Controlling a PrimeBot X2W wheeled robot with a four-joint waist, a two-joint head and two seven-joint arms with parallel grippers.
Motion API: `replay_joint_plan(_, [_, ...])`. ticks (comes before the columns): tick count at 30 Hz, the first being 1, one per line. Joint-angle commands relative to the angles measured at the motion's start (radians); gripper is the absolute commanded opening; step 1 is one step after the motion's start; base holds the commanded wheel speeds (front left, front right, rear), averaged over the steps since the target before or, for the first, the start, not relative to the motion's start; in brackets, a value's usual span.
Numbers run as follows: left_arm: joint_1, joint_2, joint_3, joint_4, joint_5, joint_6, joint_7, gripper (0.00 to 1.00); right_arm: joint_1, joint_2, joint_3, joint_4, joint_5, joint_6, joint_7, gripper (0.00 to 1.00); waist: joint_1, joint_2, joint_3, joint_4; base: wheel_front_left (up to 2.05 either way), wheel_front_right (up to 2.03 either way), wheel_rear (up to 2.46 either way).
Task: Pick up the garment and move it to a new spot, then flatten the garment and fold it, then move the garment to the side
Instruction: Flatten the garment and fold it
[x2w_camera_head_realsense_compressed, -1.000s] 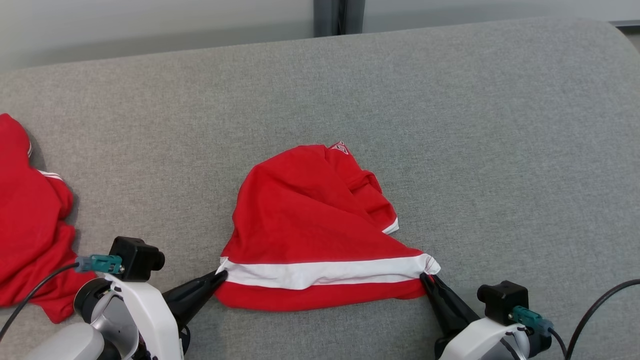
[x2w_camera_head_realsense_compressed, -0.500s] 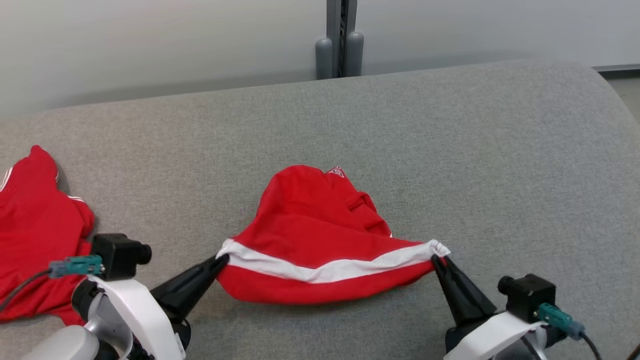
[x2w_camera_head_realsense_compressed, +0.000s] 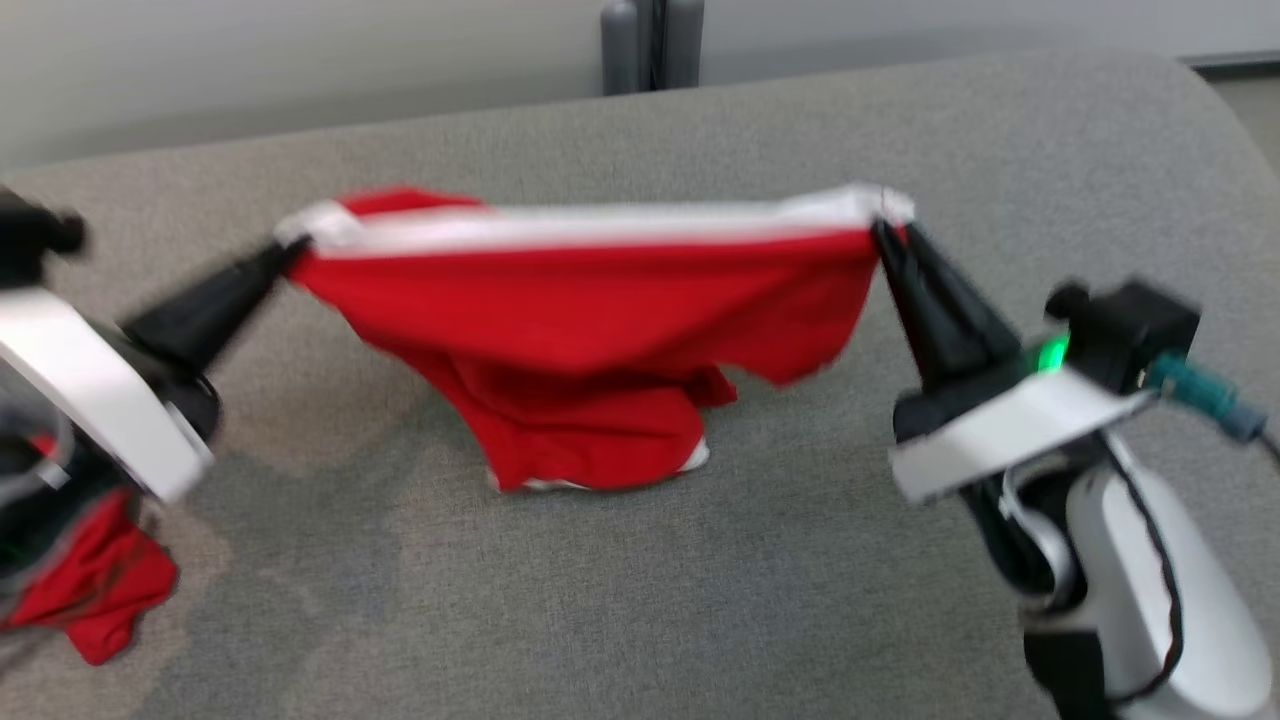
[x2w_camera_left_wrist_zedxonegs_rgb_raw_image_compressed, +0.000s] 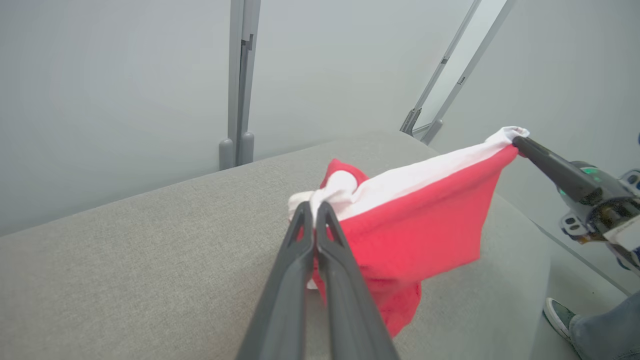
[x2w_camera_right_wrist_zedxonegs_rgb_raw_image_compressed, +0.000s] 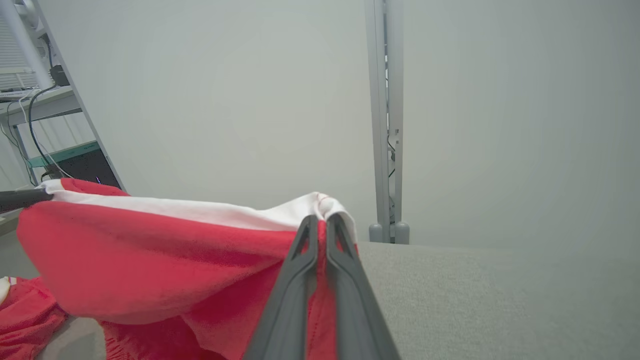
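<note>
Holds red fabric garment with white band (x2w_camera_head_realsense_compressed: 590, 310) stretched over grey upholstered surface (x2w_camera_head_realsense_compressed: 800, 560), lowest folds touching it; pinches opposite band ends with left gripper (x2w_camera_head_realsense_compressed: 288, 250) and right gripper (x2w_camera_head_realsense_compressed: 883, 226), jaws pressed together.

My right claw (x2w_camera_right_wrist_zedxonegs_rgb_raw_image_compressed: 320, 222) is closed on the white band of the garment (x2w_camera_right_wrist_zedxonegs_rgb_raw_image_compressed: 150, 260), in the middle of the frame. The red cloth hangs stretched toward the left edge, where the tip of the left claw (x2w_camera_right_wrist_zedxonegs_rgb_raw_image_compressed: 20, 198) meets its other end. The grey bench (x2w_camera_right_wrist_zedxonegs_rgb_raw_image_compressed: 500, 300) lies at the lower right.
</note>
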Motion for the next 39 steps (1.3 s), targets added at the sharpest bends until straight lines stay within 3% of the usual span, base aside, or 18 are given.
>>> replay_joint_plan(1, [-0.079,0.025,0.034,0.02,-0.037,-0.015,0.028,0.0,-0.091,-0.006,-0.004,-0.004,-0.001,0.0,0.012,0.0,0.0,0.0,0.093,-0.004,0.0,0.0,0.0])
replay_joint_plan(5, [-0.234,0.062,0.098,0.072,-0.137,-0.024,0.102,0.0,-0.287,-0.007,-0.002,0.024,0.001,0.0,0.024,0.0,0.0,0.0,0.195,-0.005,0.0,0.0,0.0])
replay_joint_plan(12, [-0.482,0.117,0.144,0.118,-0.171,-0.023,0.163,0.0,-0.579,-0.009,-0.027,0.1,0.002,0.0,0.015,0.0,0.0,0.0,0.333,-0.003,0.0,0.0,0.0])
replay_joint_plan(19, [-0.744,0.129,0.143,0.201,-0.127,-0.02,0.136,0.0,-0.874,-0.013,-0.103,0.18,-0.036,-0.005,-0.025,0.0,0.0,0.0,0.44,-0.006,0.0,0.0,0.0])
replay_joint_plan(27, [-0.963,0.11,0.115,0.286,-0.118,-0.016,0.069,0.0,-1.154,-0.02,-0.208,0.261,-0.171,-0.008,-0.049,0.0,0.0,0.0,0.483,-0.012,0.0,0.0,0.0])
replay_joint_plan(32, [-1.001,0.08,0.072,0.314,-0.167,-0.016,0.062,0.0,-1.2,-0.017,-0.181,0.29,-0.194,-0.008,-0.022,0.0,0.0,0.0,0.475,-0.01,0.0,0.0,0.0])
replay_joint_plan(39, [-0.863,0.113,-0.041,0.27,-0.198,-0.02,0.01,0.0,-1.021,-0.012,-0.129,0.286,-0.151,-0.006,-0.027,0.0,0.0,0.0,0.436,-0.003,0.0,0.0,0.0])
